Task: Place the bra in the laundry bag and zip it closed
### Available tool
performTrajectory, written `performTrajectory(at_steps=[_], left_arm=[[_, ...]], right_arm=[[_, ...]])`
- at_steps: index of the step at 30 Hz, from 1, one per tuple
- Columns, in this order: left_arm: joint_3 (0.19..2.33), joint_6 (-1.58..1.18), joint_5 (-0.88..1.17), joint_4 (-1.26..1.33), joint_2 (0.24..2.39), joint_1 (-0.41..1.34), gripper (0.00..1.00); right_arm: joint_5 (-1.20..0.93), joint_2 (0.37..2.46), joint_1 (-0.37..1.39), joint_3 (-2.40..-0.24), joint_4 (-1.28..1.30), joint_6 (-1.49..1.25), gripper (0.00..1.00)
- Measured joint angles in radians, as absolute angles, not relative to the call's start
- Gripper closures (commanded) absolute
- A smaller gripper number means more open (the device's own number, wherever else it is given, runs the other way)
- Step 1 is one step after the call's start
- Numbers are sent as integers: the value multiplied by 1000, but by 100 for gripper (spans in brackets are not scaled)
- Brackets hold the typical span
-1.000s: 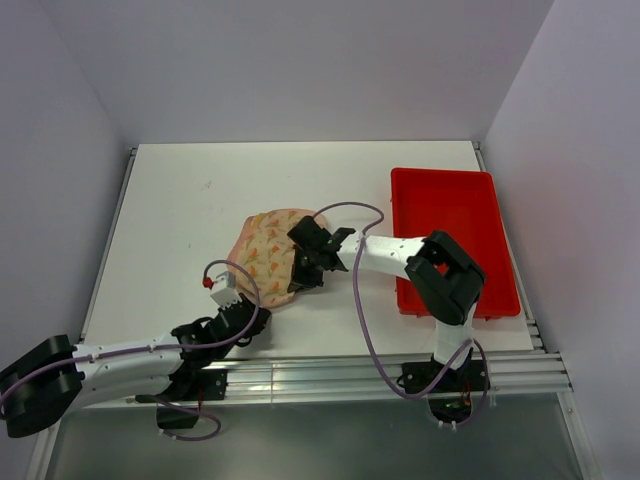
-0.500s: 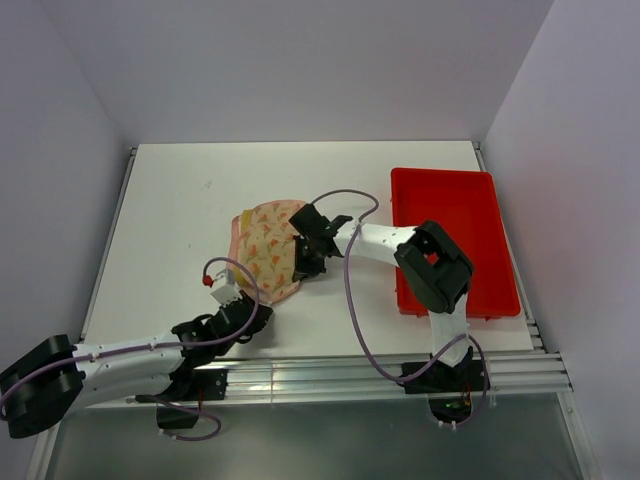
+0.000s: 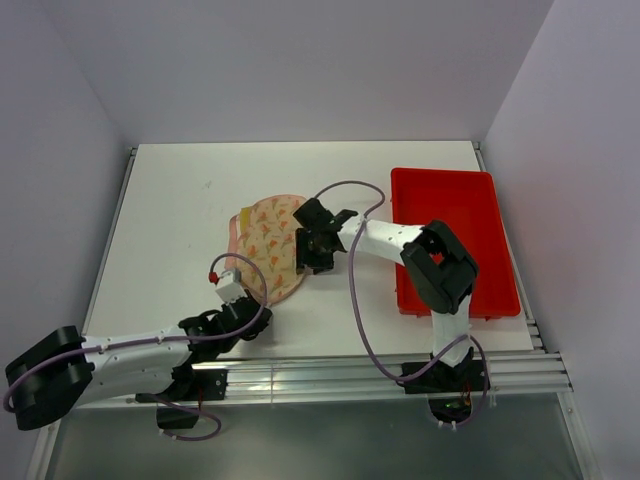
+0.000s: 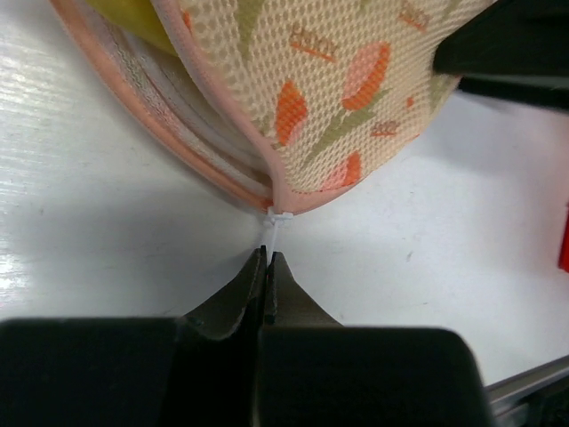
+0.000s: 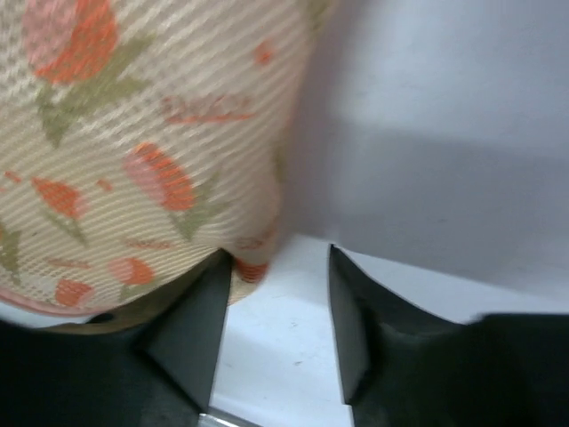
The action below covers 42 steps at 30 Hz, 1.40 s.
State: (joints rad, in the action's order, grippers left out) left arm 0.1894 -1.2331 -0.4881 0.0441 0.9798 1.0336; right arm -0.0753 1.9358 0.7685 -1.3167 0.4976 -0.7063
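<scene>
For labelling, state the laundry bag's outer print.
Orange and pink tulips on the cream mesh laundry bag; left wrist view.

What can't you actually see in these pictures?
- Bra: only a yellow sliver in the left wrist view; the laundry bag covers the rest.
- How far the zip is closed: top view, too small, and the right claw overlaps the bag's edge.
- Right wrist view: blurred fabric close up.

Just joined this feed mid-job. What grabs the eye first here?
The flower-printed laundry bag lies mid-table, yellow bra peeking from its unzipped seam. The left pincer is shut on its white pull tab; the right pincer stands open at the bag's right edge. A red tray sits far right.
</scene>
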Motion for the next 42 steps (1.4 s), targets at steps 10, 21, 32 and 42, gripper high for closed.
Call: performTrajectory(at_steps=[10,21,32,42], left_arm=[[207,-1181,-459,88,1044,1034,100],[269,-1073,-353,173,1157,1034,100],[374,-983,-255,228,1269,1034,100],[407,-940,-196,242,1306,1034,100]], right_arm=[[-28,1741,729,-1238,495,-748,35],[-118,1566,797,-930,308,-940,35],[-144,1556,829,-755,88,-1155,30],[-131,1565,862,-696,-87,-1301,30]])
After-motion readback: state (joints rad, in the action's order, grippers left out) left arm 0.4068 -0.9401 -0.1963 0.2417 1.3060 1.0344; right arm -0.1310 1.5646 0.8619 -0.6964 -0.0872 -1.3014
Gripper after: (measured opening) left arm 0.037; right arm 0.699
